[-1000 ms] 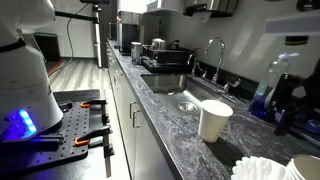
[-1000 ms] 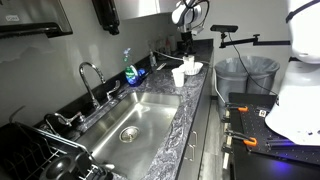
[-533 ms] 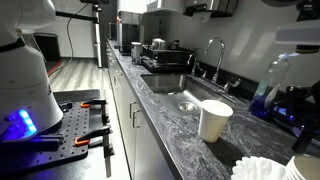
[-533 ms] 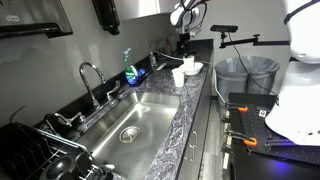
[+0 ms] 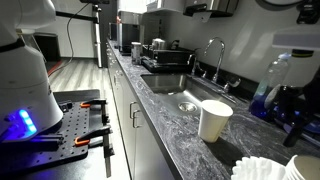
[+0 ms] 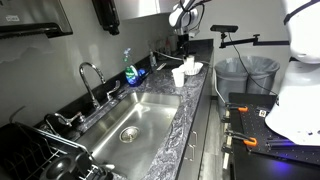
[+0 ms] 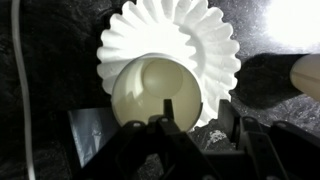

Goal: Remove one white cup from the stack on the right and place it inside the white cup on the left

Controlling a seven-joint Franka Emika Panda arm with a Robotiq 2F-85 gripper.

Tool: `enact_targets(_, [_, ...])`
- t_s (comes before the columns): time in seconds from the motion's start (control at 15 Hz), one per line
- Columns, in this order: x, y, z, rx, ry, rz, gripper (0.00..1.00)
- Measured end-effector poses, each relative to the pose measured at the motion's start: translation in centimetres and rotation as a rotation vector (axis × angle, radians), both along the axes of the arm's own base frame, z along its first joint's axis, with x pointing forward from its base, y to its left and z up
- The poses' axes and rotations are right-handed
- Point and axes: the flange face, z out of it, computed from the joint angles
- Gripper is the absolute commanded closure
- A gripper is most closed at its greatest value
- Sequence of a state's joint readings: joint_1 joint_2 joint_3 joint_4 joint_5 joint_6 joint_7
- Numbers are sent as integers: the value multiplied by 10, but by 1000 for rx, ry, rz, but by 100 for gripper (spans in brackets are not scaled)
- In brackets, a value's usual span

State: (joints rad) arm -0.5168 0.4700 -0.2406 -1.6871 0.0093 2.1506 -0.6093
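Note:
The stack of white cups fills the middle of the wrist view, seen from above, its mouth open and empty. It also shows in both exterior views. The single white cup stands apart on the dark counter, also visible nearer the sink. My gripper is open just above the stack, one finger over the cup's mouth and the other outside its rim. The gripper hangs over the stack in both exterior views.
A pile of white fluted coffee filters lies beside the stack, also seen in an exterior view. The steel sink with its faucet, a blue soap bottle and a dish rack are further along the counter.
The gripper has shifted slightly and come lower over the cup stack. The cups and filters have not moved.

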Motion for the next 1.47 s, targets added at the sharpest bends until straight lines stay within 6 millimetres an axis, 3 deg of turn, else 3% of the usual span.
enact_targets(0.2, [1,2,0,3,1,15,56])
enact_targets(0.67, [6,7,-2,10,2,37,68])
enact_targets(0.8, [7,9,-3,13,3,51,65])
enact_targets(1.47, [8,10,-10,21,13,54,72])
